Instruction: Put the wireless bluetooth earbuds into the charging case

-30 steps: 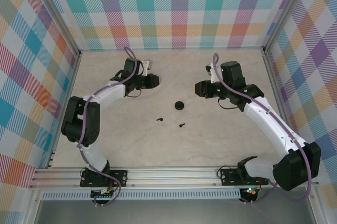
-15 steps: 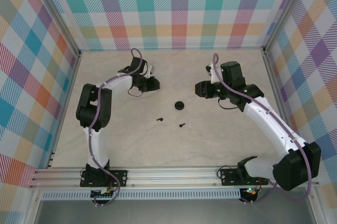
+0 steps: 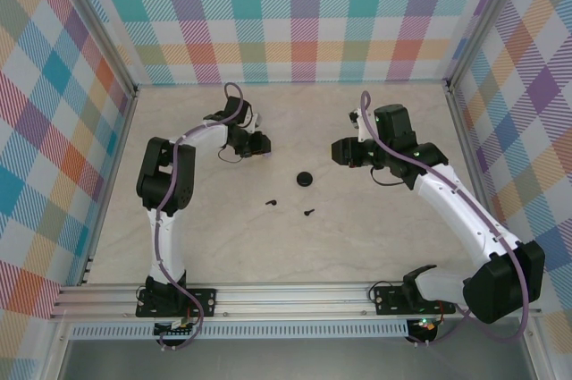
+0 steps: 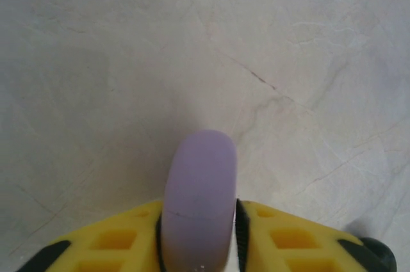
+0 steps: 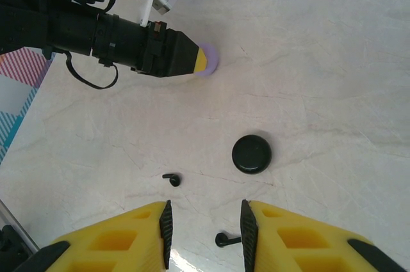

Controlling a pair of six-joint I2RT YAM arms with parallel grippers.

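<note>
Right gripper hangs part-open and empty, touching nothing. Nearest me, 2 black earbuds lie loose on the table, left earbud and right earbud. Just beyond sits the round black case, apparently shut. By my judgement 0 earbuds are seated. Far left, left gripper flanks the lilac case; clamped or loosened, I cannot tell.

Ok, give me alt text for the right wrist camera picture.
A round black case sits centrally, two black earbuds nearer the open yellow fingers of the right hand. At upper left, the left hand has a lilac case between its fingers.
</note>
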